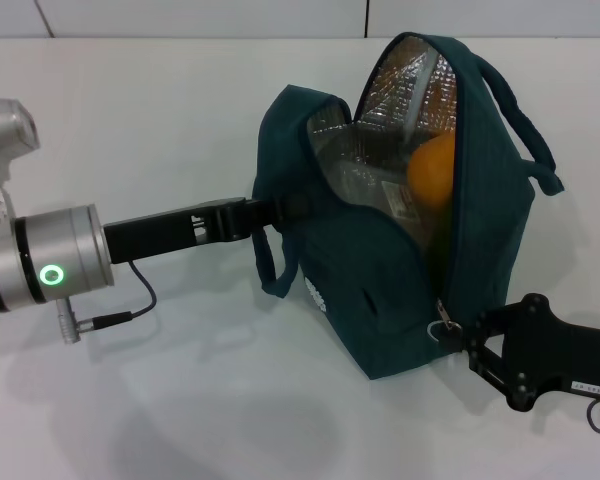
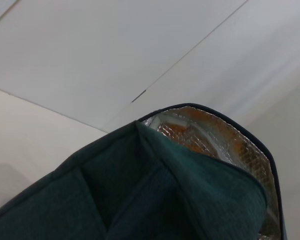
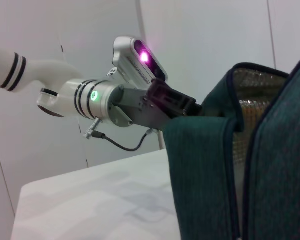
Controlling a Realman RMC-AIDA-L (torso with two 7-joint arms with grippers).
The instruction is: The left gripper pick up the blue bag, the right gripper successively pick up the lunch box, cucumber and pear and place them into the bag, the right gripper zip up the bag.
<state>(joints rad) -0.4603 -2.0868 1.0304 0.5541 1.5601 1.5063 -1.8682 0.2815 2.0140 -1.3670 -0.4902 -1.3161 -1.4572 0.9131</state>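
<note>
The blue bag [image 1: 380,300] stands open on the white table, its silver lining showing. Inside it lies the orange-yellow pear [image 1: 432,168], with the clear lunch box [image 1: 378,188] and its sticker just beside it. The cucumber is hidden. My left gripper [image 1: 278,210] reaches in from the left and is shut on the bag's left rim by a handle; the right wrist view also shows this left gripper [image 3: 190,107] clamped on the bag [image 3: 205,165]. My right gripper [image 1: 458,335] sits low at the bag's near right corner, shut on the zipper ring pull [image 1: 444,326]. The left wrist view shows only the bag [image 2: 140,200].
The white table [image 1: 180,400] stretches around the bag. A loop handle [image 1: 525,120] hangs off the bag's far right side. A thin black cable [image 1: 130,300] dangles under my left wrist.
</note>
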